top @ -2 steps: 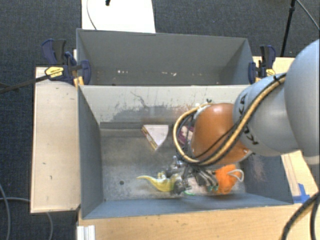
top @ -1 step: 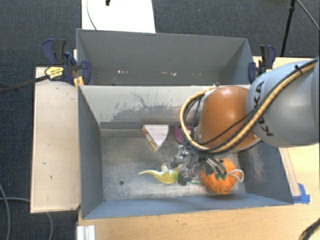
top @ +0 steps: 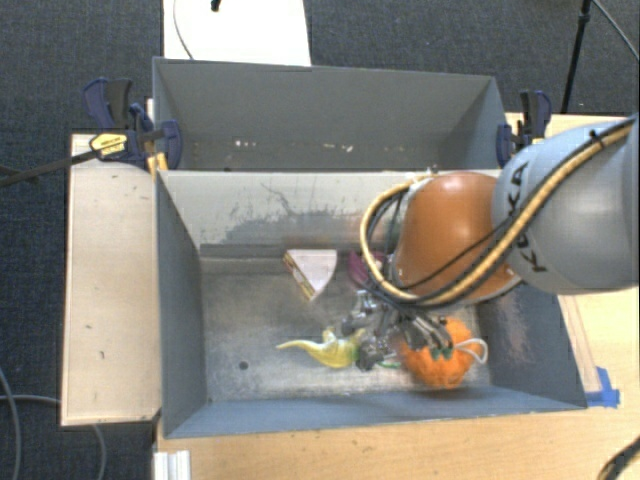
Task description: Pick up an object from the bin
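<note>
Though scuffed, grey bin (top: 250, 313); dark carpet (top: 60, 28)

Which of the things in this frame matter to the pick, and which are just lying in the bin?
Belonging to the job:
- gripper, low near the front of the grey bin
- yellow curved toy, close on its view-left side
- orange round thing, close on its other side

Lying about:
- beige wedge-shaped block, further back
- small purple thing beside it, partly hidden by the arm
</note>
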You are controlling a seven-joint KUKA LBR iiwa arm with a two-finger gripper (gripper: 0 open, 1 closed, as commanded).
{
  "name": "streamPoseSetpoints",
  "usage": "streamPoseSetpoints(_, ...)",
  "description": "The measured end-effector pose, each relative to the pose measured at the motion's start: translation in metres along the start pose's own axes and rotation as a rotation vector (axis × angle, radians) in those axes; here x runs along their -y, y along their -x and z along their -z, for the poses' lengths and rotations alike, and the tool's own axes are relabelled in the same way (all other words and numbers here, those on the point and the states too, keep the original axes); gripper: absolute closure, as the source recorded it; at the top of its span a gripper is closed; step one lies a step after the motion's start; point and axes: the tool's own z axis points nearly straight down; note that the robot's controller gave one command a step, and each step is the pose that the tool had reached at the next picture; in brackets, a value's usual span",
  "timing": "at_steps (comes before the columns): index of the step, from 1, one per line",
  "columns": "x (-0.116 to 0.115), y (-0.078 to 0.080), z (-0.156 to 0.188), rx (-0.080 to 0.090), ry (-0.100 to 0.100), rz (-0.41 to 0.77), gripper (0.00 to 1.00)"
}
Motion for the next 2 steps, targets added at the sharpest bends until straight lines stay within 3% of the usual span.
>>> streamPoseSetpoints(1,-0.014,0.009,0.051,-0.006,0.000,-0.005,1.00)
streamPoseSetpoints(2,0.006,0.003,0.119,-0.004,0.000,-0.014,1.00)
